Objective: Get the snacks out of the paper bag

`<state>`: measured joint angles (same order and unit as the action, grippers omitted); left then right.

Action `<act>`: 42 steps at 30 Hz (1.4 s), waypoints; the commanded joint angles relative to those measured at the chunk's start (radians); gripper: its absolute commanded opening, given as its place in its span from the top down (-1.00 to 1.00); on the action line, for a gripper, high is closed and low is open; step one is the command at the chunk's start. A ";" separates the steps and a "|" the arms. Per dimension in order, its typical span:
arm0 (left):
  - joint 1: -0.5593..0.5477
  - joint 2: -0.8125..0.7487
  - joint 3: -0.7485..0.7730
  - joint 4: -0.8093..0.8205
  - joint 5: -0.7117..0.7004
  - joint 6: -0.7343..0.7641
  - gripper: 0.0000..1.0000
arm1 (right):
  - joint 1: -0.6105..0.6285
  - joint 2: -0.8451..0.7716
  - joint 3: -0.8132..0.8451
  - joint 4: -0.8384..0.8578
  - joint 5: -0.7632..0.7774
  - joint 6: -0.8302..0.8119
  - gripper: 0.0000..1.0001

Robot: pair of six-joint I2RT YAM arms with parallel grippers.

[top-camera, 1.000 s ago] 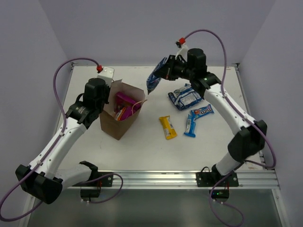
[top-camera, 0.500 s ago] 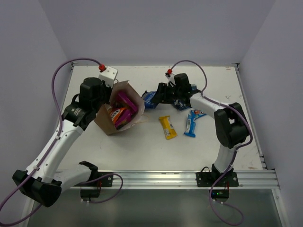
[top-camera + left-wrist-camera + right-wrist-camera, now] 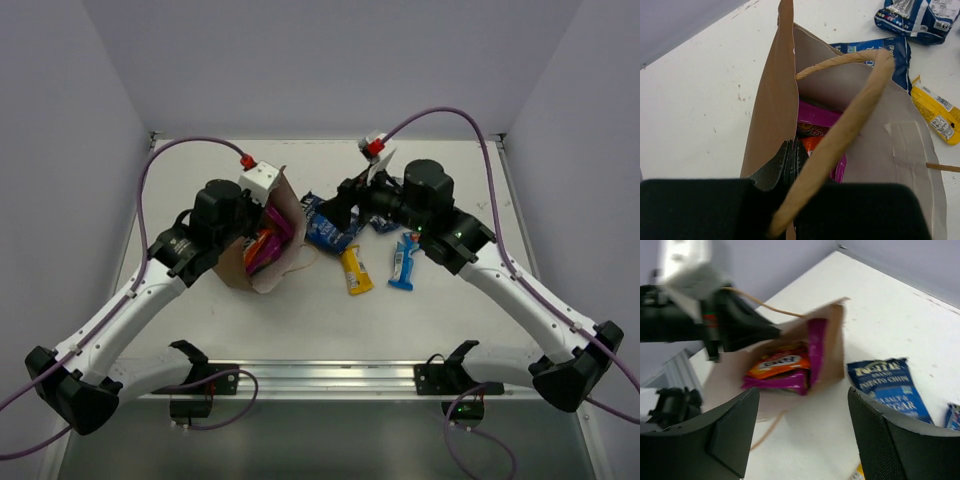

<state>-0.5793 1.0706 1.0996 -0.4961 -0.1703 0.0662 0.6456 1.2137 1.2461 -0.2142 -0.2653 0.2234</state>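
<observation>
Our left gripper point(image 3: 790, 161) pinched the paper bag's point(image 3: 232, 262) wall, holding it tipped over left of the table's point(image 3: 300, 320) middle with its mouth facing the right edge. Our right gripper point(image 3: 338, 208), jaws spread and empty, faced that mouth, where the orange packet point(image 3: 782, 362) and magenta pouches point(image 3: 816, 347) lay within reach. The dark blue bag point(image 3: 330, 232) lay just outside.

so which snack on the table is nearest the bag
The dark blue chip bag, just beside the paper bag's mouth; yellow bar and blue bar lie farther.
</observation>
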 commanded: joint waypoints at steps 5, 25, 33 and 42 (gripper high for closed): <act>-0.022 -0.009 0.046 0.048 0.008 -0.057 1.00 | 0.187 0.095 0.056 -0.018 0.034 0.005 -0.40; -0.031 -0.098 0.032 0.016 -0.026 -0.170 1.00 | 0.347 0.435 0.068 0.130 0.259 0.471 -0.32; -0.031 -0.092 0.014 0.011 -0.017 -0.172 1.00 | 0.345 0.498 0.042 0.241 0.336 0.528 -0.22; -0.031 -0.093 0.014 0.001 -0.047 -0.157 1.00 | 0.345 0.389 -0.008 0.280 0.411 0.505 -0.16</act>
<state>-0.6037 1.0004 1.1015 -0.5457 -0.1989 -0.0788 0.9920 1.6840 1.2400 -0.0067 0.0757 0.7261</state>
